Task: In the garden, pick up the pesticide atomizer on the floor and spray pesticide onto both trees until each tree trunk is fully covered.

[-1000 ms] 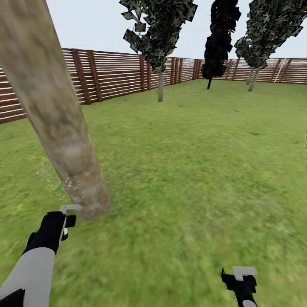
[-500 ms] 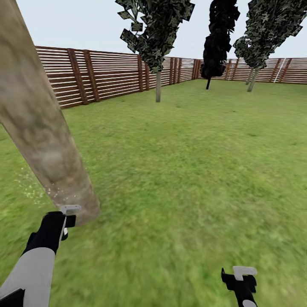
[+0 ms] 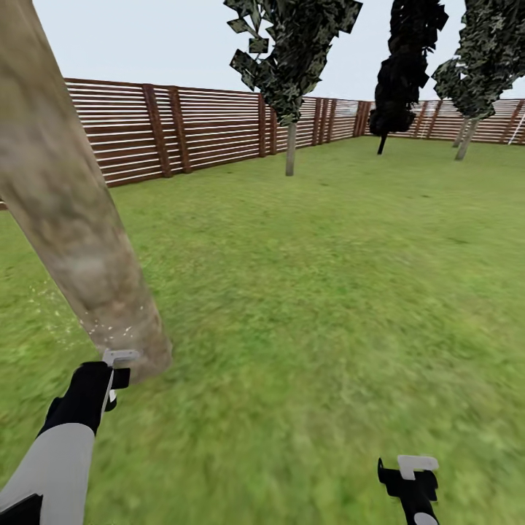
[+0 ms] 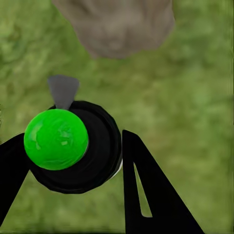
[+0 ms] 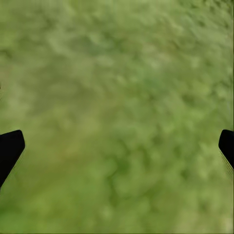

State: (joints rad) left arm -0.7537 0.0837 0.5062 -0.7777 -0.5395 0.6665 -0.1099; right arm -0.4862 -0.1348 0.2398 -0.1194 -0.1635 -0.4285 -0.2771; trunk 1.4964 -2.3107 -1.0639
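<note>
Left gripper (image 4: 73,161) clamps the atomizer (image 4: 73,148), its green cap (image 4: 56,139) up and grey nozzle (image 4: 63,90) aimed at the trunk (image 3: 80,240) just ahead. White specks (image 3: 109,328) dot the trunk's base. Right gripper (image 5: 117,146) hangs spread wide over grass (image 5: 117,97).

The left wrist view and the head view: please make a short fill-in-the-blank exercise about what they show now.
1. The left gripper holds the pesticide atomizer, whose round top is bright ____.
2. White specks of pesticide lie near the ____ of the tree trunk.
3. The right gripper is open above bare ____.
4. Behind the lawn stands a brown slatted wooden ____.

Missing words: green; base; grass; fence
</note>
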